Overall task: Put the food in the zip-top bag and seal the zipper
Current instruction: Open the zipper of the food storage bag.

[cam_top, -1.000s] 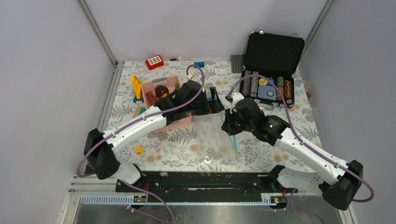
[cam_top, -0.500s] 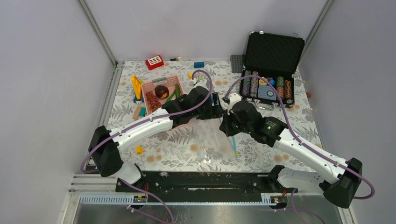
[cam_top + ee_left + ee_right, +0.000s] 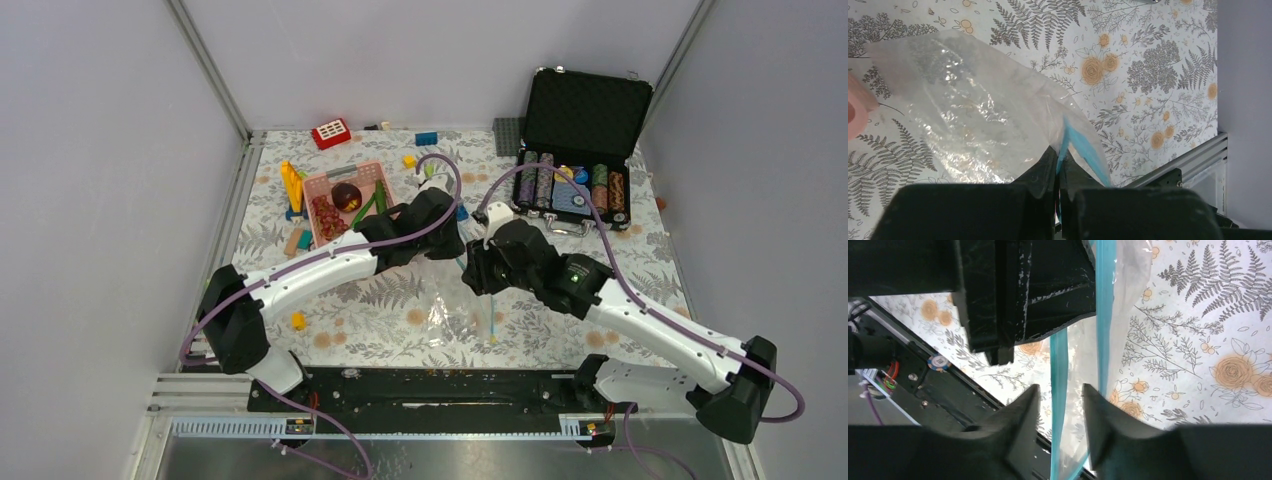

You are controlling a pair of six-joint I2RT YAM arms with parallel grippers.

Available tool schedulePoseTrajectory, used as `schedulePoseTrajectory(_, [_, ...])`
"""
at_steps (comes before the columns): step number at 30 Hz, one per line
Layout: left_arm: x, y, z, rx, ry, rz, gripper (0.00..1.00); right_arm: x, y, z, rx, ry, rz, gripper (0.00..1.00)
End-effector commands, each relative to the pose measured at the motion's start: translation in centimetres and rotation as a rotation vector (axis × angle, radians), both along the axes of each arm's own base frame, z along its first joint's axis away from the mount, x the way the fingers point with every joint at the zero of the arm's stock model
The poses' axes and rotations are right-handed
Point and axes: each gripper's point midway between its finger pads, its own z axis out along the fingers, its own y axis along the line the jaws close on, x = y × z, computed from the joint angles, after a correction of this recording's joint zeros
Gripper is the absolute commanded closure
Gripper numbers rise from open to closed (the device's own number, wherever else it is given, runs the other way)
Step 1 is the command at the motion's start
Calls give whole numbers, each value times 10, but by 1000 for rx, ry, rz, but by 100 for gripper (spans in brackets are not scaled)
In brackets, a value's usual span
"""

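The clear zip-top bag (image 3: 968, 110) hangs crumpled above the floral table, and my left gripper (image 3: 1058, 157) is shut on its mouth edge at the light-blue zipper (image 3: 1087, 150). From above, the bag (image 3: 450, 312) droops below both grippers at the table's middle. My right gripper (image 3: 1060, 392) is open, with one zipper strip (image 3: 1058, 365) hanging loose between its fingers (image 3: 1023, 410); the other strip runs to the right of them. The left gripper's black body (image 3: 1048, 290) is close above. The food sits in the pink basket (image 3: 372, 176): maroon fruit (image 3: 346, 194), grape bunch (image 3: 325, 212), green pods (image 3: 368, 205).
An open black case of poker chips (image 3: 575, 185) stands at the back right. Building blocks lie about: red (image 3: 331, 132), blue (image 3: 427, 138), a yellow stick (image 3: 291, 185), a small yellow one (image 3: 297, 320). The black base rail (image 3: 430, 385) runs along the near edge.
My left gripper came down slightly at the bag's mouth and shut on it. My right gripper opened, letting go of the zipper edge.
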Motion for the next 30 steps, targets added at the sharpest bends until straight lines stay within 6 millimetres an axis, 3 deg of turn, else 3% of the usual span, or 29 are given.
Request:
schedulePoseTrajectory(1, [6, 2, 32, -33, -85, 4, 100, -3, -3, 39, 89, -105, 16, 44])
schedulePoseTrajectory(3, [4, 6, 40, -40, -106, -4, 100, -6, -10, 54, 123, -142, 14, 19])
schedulePoseTrajectory(6, [1, 10, 49, -51, -122, -14, 100, -8, -20, 71, 163, -199, -11, 9])
schedulePoseTrajectory(14, [-12, 12, 59, -74, -113, -61, 100, 20, -44, 66, 24, -263, -167, 10])
schedulePoseTrajectory(19, [-13, 11, 56, -78, -97, -52, 100, 28, -28, 54, -7, -210, -157, 14])
schedulePoseTrajectory(30, [-4, 11, 48, -13, -81, -12, 100, 23, -18, 59, 59, -199, -124, 14])
